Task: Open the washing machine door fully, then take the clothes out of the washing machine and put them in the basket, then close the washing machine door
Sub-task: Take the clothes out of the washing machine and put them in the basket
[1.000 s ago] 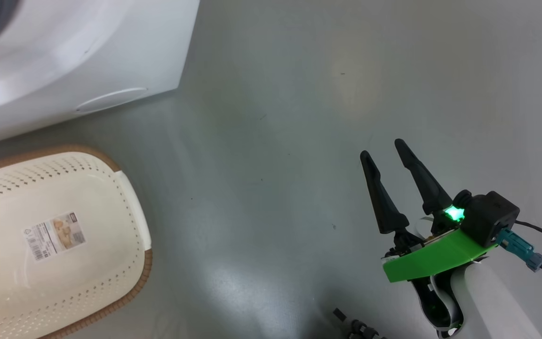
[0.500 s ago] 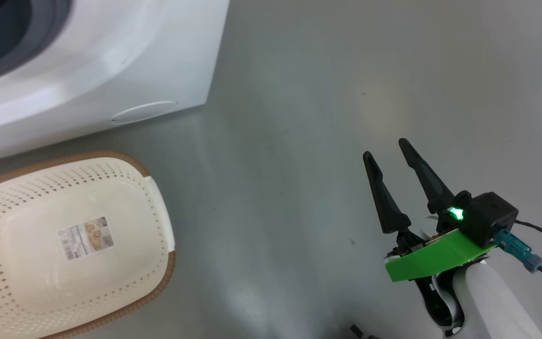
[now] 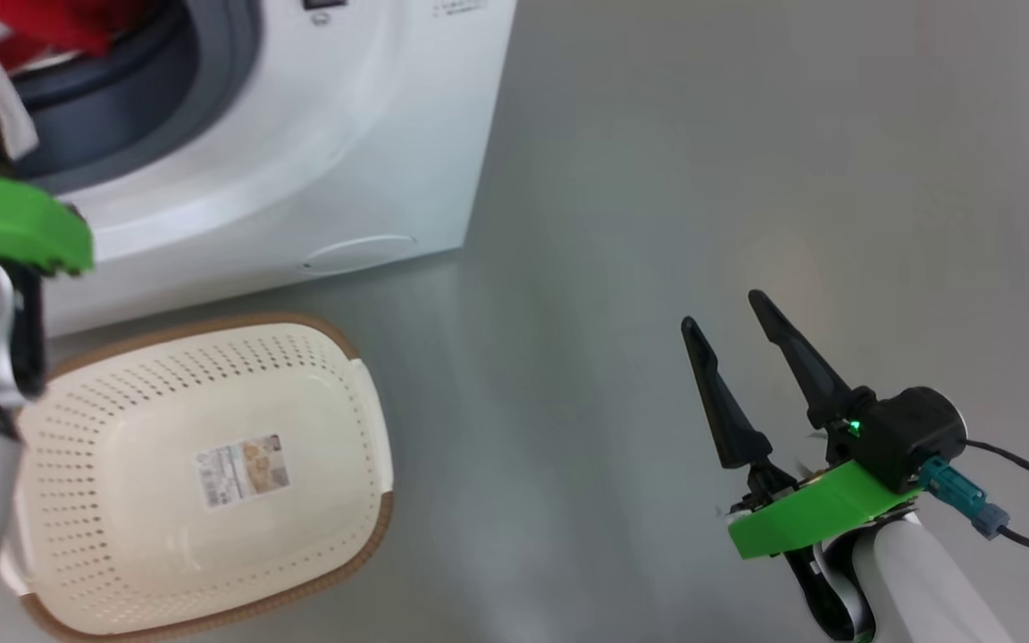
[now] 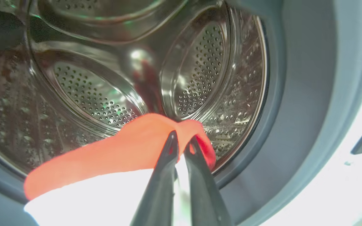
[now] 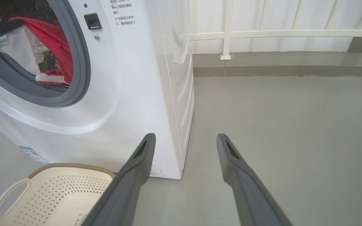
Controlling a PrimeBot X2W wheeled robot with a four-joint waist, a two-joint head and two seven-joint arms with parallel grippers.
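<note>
Being pinched at one fold by the left gripper [image 4: 181, 141] in the washer [image 3: 345, 134] mouth, the clothes [image 4: 127, 147] could be snagged on the gasket [image 4: 294, 94] — or dropped short of the basket [image 3: 211, 323] — while the right gripper [image 3: 722, 310] is held spread, idle.

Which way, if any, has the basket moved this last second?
No. The basket keeps its place below the round flap of the washing machine; the whole head view slid because the camera moved.
</note>
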